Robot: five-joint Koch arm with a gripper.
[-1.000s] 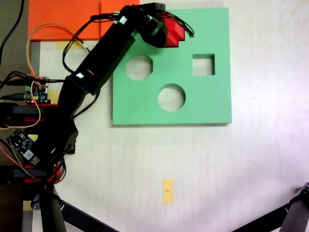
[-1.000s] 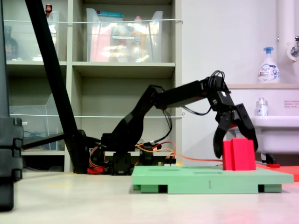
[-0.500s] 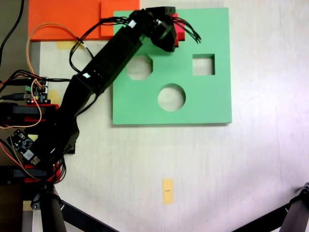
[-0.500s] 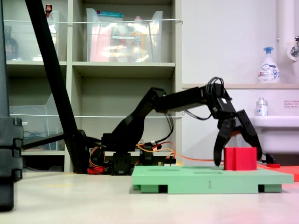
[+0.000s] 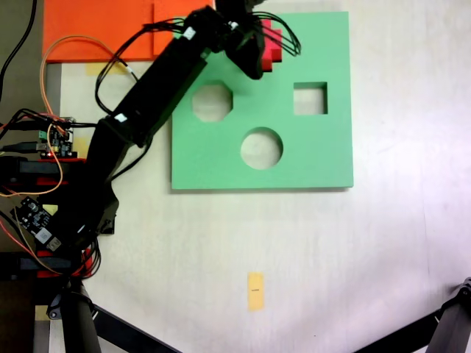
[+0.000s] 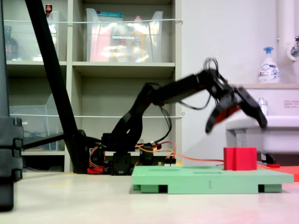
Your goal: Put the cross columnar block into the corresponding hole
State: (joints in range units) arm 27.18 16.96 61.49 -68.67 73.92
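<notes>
The black gripper (image 6: 236, 115) hung in the air with its two fingers spread wide and nothing between them, blurred in the second exterior view. Directly beneath it, clear of both fingers, the small bright red foam block with the plus-shaped section (image 6: 240, 158) stood partly sunk in the square green foam board (image 6: 205, 179), only its upper part showing. In the first exterior view the gripper (image 5: 246, 33) covered most of the red block (image 5: 271, 44), which sat near the board's (image 5: 309, 158) far edge; the cross-shaped hole itself was hidden. Nearer lay an octagonal cutout (image 5: 213, 102), a square cutout (image 5: 310, 98) and a round cutout (image 5: 261, 148). Flat orange foam sheets (image 5: 96, 29) lay at the first exterior view's upper left.
</notes>
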